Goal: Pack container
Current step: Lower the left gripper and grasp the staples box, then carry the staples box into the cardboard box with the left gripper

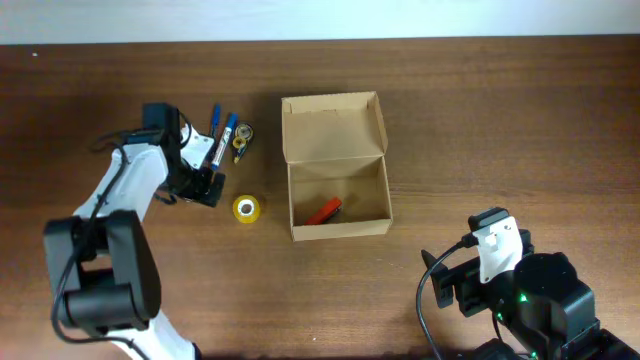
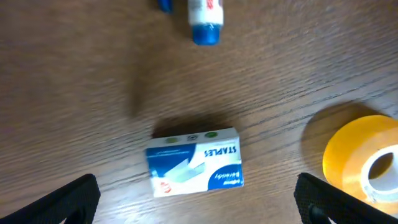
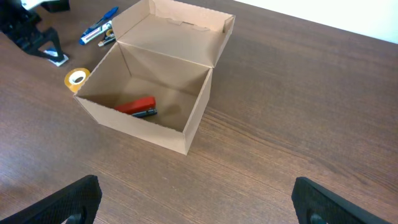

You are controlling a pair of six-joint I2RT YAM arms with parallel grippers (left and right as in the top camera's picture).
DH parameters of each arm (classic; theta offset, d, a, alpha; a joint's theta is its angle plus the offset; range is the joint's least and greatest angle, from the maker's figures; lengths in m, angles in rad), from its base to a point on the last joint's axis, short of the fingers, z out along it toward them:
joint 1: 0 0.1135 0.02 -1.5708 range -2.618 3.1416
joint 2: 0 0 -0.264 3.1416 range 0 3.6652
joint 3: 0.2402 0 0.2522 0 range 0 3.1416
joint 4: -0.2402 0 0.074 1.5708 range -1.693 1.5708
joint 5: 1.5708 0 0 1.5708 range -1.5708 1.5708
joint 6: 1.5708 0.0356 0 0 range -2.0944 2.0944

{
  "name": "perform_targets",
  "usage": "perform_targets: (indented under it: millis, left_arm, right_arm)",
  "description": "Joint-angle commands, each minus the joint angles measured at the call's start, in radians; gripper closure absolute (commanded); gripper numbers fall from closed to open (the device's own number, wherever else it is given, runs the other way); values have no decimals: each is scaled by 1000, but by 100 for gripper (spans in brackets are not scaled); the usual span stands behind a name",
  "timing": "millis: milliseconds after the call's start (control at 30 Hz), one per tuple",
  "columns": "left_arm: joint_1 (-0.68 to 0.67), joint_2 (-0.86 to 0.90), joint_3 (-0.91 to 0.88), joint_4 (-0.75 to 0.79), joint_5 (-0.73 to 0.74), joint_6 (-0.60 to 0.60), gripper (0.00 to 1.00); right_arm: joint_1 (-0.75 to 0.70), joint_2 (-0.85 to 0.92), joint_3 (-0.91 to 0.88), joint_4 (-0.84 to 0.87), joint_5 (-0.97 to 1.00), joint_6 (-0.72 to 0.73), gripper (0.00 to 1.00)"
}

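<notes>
Container (image 1: 340, 228) with flap lid (image 1: 333, 125) up, red stapler (image 1: 323, 211) inside.

A blue-and-white box of staples (image 2: 194, 162) lies flat on the brown wooden table (image 1: 500, 120), with a roll of yellow tape (image 2: 364, 158) near it. 2 blue-capped markers (image 1: 220, 135) lie side by side, and a small yellow-and-black item (image 1: 241, 143), too small to tell, lies just beside them. A red stapler (image 1: 323, 211) lies inside the container (image 1: 335, 125).

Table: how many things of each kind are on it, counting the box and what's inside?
Cardboard box: 1
Red stapler: 1
Yellow tape roll: 1
Staples box: 1
Blue pens: 2
Small yellow-black item: 1
Total: 7
</notes>
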Motion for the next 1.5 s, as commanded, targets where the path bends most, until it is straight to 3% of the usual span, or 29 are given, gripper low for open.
perform_targets:
  millis: [0,533,633,867,1233,1467]
  left_arm:
    - [-2,31,-8,17,29,-1,0]
    - [-2,105,-8,80,19,-1,11]
    - [-2,105,-8,80,18,-1,27]
    - [-1,105,-8,80,18,-2,45]
    - [-2,97,-5,76,30,-97,50]
    - [-8,-9,34,45,66,-147,50]
  right_arm:
    - [8,-7,1,3,5,3,1]
    - [8,-7,1,3,5,3,1]
    - [8,-7,1,3,5,3,1]
    - [8,-7,1,3,5,3,1]
    - [8,-7,1,3,5,3,1]
    - [8,-7,1,3,5,3,1]
